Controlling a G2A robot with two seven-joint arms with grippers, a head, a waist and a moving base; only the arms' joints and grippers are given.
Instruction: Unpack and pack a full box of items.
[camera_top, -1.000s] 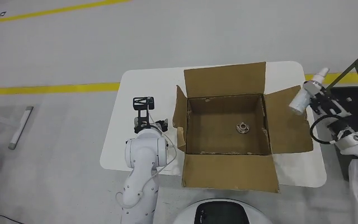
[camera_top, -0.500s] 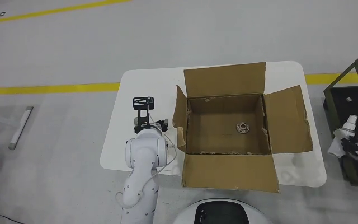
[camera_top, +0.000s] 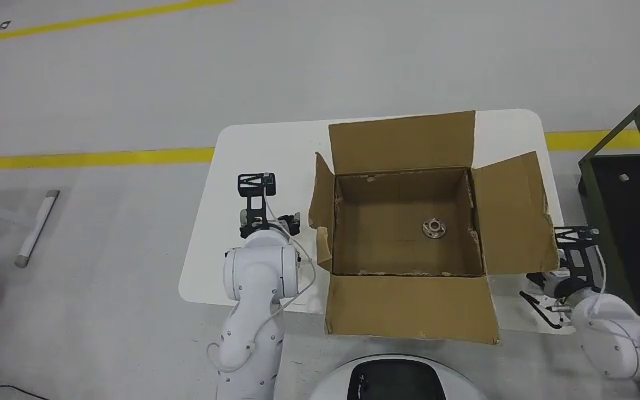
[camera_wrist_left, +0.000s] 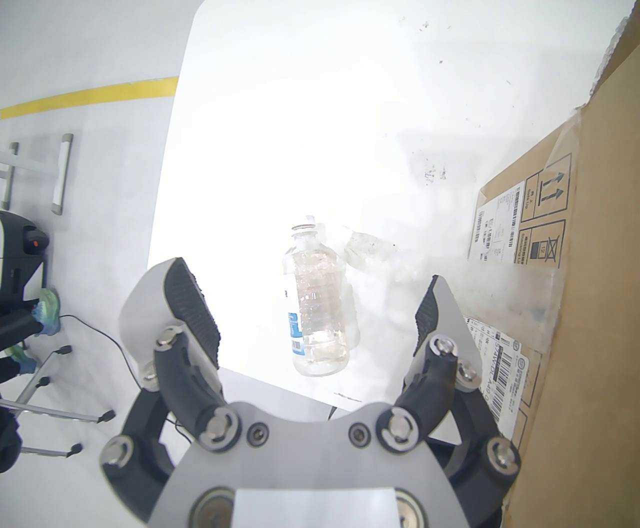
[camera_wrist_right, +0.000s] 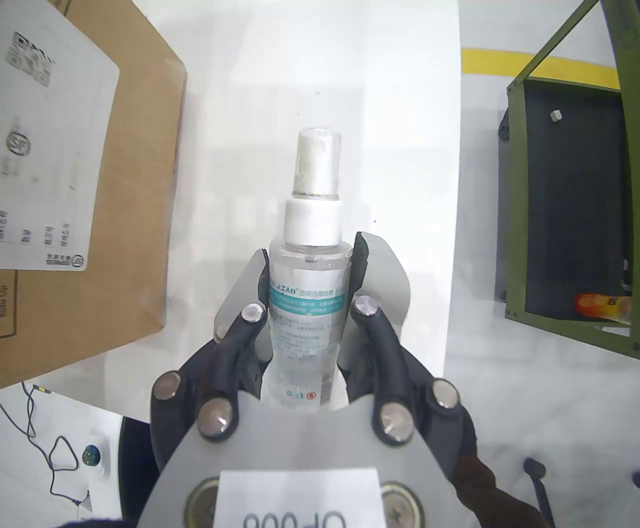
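Note:
An open cardboard box (camera_top: 345, 222) stands mid-table, with a small round metal part (camera_top: 433, 228) on its floor. My left gripper (camera_top: 257, 183) hovers over the table left of the box, open. In the left wrist view, a clear uncapped plastic bottle (camera_wrist_left: 317, 305) lies on the white table ahead of the gripper (camera_wrist_left: 310, 300), apart from both pads. My right gripper (camera_top: 577, 238) is by the box's right flap near the table's front right corner. In the right wrist view, the gripper (camera_wrist_right: 310, 260) is shut on a clear spray bottle (camera_wrist_right: 312, 210) with a white pump and teal label.
A green-framed bin (camera_wrist_right: 565, 200) with a dark inside stands off the table's right edge, with an orange item (camera_wrist_right: 600, 302) at its rim. The box's labelled side (camera_wrist_left: 520, 240) is close beside my left gripper. A crumpled clear wrapper (camera_wrist_left: 367, 247) lies past the bottle.
My right arm has swung from the table's far right, out past the edge, and back to the front right corner. The left arm has stayed still.

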